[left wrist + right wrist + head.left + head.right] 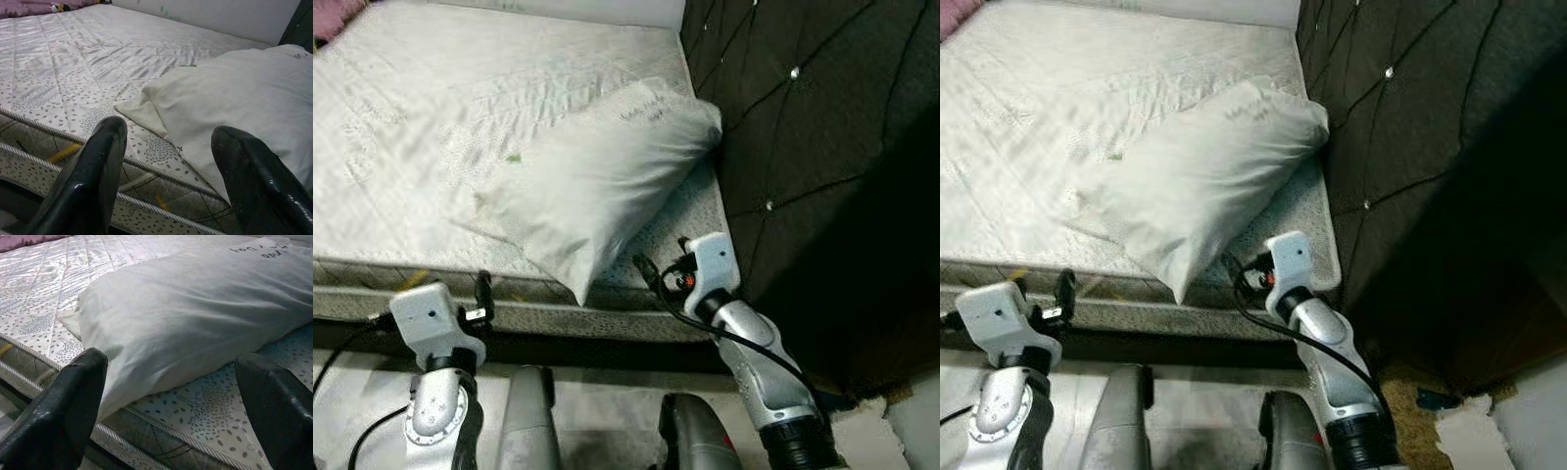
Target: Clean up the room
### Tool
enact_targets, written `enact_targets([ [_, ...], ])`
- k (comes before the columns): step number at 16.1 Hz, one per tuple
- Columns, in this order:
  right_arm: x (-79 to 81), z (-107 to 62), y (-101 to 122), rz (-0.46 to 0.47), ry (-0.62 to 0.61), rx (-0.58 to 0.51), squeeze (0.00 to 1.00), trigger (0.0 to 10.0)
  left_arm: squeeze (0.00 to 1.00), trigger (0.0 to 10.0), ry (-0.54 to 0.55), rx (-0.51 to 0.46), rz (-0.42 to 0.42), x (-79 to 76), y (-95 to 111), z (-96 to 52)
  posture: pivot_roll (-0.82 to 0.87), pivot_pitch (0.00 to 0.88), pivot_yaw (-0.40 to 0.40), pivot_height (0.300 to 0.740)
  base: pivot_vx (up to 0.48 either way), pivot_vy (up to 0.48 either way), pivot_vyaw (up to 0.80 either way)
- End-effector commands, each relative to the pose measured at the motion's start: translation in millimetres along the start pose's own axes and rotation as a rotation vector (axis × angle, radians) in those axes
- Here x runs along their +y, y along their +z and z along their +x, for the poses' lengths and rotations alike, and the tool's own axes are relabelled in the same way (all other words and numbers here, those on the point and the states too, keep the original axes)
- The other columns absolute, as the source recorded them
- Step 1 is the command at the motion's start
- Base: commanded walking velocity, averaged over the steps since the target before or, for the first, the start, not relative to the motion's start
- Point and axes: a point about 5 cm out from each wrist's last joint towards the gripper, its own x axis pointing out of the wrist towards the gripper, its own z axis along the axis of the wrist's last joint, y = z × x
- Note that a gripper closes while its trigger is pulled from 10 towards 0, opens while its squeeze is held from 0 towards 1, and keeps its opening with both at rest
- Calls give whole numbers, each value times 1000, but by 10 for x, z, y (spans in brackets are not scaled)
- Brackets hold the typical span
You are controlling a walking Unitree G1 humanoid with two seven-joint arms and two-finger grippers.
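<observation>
One white fabric pillow (597, 176) is laid on the bare quilted white mattress (411, 147) (against the dark tufted headboard (803, 127)), one corner overhanging the near edge. Two hands are held at that edge, the left hand (171, 176) and right hand (171, 406) both spread wide, nothing gripped.

Bare mattress (431, 127) takes up most of the scene from about 9 to 12 o'clock, white quilted top with a grey dotty leaf print and corded piping along the near edge. A couple of yellow marks (63, 152) show on its side panel. Dark tufted headboard (803, 127) stands against it at 3 o'clock, with shiny studs (794, 71) where the diamonds meet. Pale wall (607, 10) runs behind at 12, and a bit of pink fabric (333, 15) sits way off at 10. Down at 5 o'clock there's brownish floor (1410, 421) with a torn white sheet (1474, 431) and a small blue scrap (1435, 399) near it.
</observation>
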Motion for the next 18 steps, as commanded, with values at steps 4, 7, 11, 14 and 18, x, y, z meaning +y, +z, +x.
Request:
enact_targets([
  [4, 23, -2, 45, -1, 22, -14, 0, 10000, 0, 10000, -22, -6, -2, -31, 23, -10, 118, 78, -78, 586, 362, 0, 0],
  [7, 24, -1, 45, 4, 24, -14, 0, 10000, 0, 10000, -29, -1, -1, -40, 16, -6, 117, 79, -79, 586, 358, 0, 0],
  [11, 46, 0, 41, 4, 48, -12, 0, 10000, 0, 10000, -23, 17, -2, -38, -7, 2, 117, 82, -78, 566, 197, 0, 0],
  [14, 42, -3, 36, 12, 49, -8, 0, 10000, 0, 10000, -23, 22, 3, -41, -12, 6, 117, 82, -78, 531, 0, 0, 0],
  [18, 43, 7, 19, 24, 62, 13, 0, 10000, 0, 10000, -17, 17, 2, -46, 9, 29, 116, 87, -78, 531, 0, 0, 0],
])
